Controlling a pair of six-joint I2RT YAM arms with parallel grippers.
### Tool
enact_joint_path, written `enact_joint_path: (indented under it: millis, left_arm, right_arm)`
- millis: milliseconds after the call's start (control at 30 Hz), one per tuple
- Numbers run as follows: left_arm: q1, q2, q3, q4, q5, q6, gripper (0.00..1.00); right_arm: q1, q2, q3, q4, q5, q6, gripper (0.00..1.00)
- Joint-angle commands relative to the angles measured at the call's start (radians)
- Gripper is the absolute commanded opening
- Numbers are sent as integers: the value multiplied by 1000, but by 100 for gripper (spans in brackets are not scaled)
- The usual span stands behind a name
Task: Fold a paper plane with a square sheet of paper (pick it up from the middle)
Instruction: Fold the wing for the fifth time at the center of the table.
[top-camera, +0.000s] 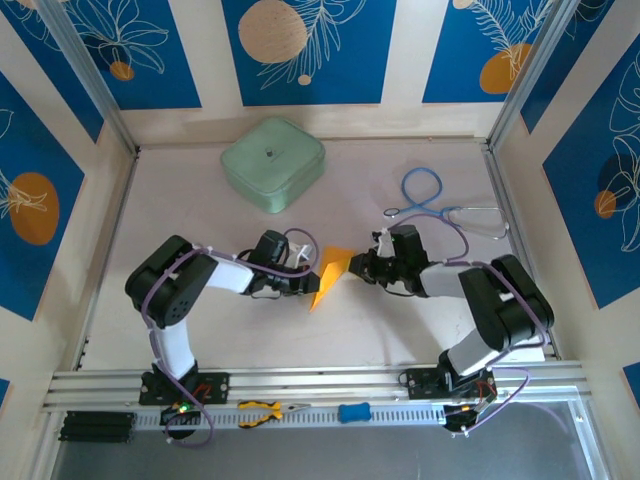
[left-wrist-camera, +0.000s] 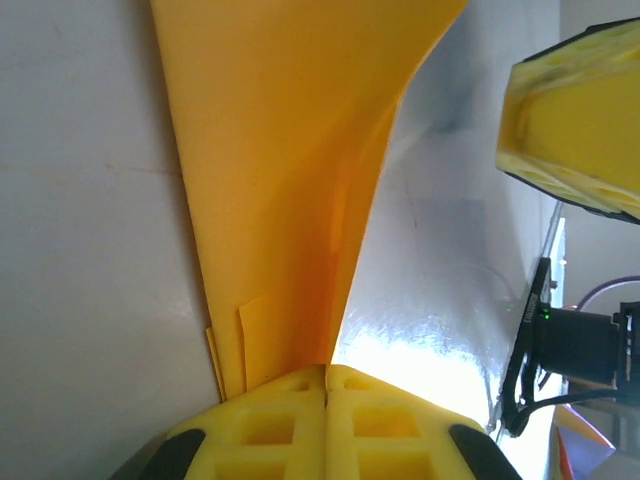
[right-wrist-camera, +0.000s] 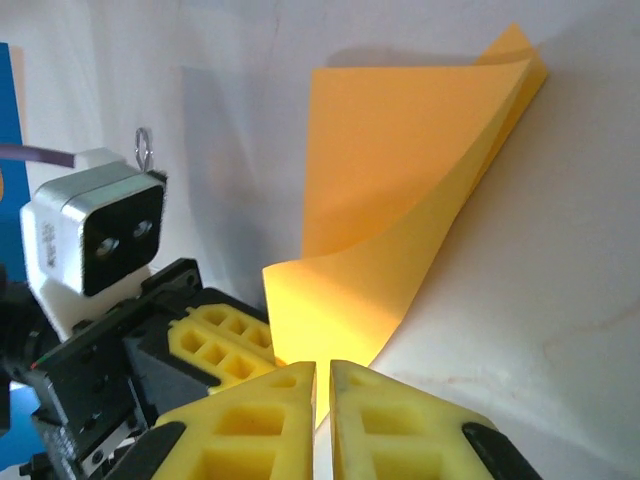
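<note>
While left tool, right tool (two) clamp it: one folded paper between.

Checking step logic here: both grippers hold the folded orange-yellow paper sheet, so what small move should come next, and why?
Probably keep the right gripper closed and bring its edge over toward the left gripper. The left gripper is clamped on the stacked layers of the folded orange-yellow paper sheet and can likely hold it steady; the right jaws pinch only a loose, curling edge.
</note>
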Motion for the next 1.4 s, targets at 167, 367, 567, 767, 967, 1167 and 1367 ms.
enact_joint_path:
  millis: [167,367,567,767,967,1167,1367]
  left_arm:
    - [-6,22,-23,96,85,-23,0]
    - [-42,20,6,58,92,4,0]
    - [-48,15,8,-4,39,23,0]
    - [-48,-9,-10,-68,-53,22,0]
    - [-47,-10,-8,-103,-80,23,0]
    - [-47,-13,-6,-118,-94,21,0]
    - [-48,-17,-5,-141,-110,23,0]
  right_arm:
    - [10,-94,-58,-60,-5,-58,13]
    - [14,-134,-76,-72,21,-64,12]
    - [14,-133,-70,-99,29,-79,12]
    - [31,-84,-40,-96,-2,-99,9]
    - [68,-3,9,-79,-15,-109,9]
    - [114,83,66,-56,-27,-104,8]
    - [131,161,100,-30,-19,-77,8]
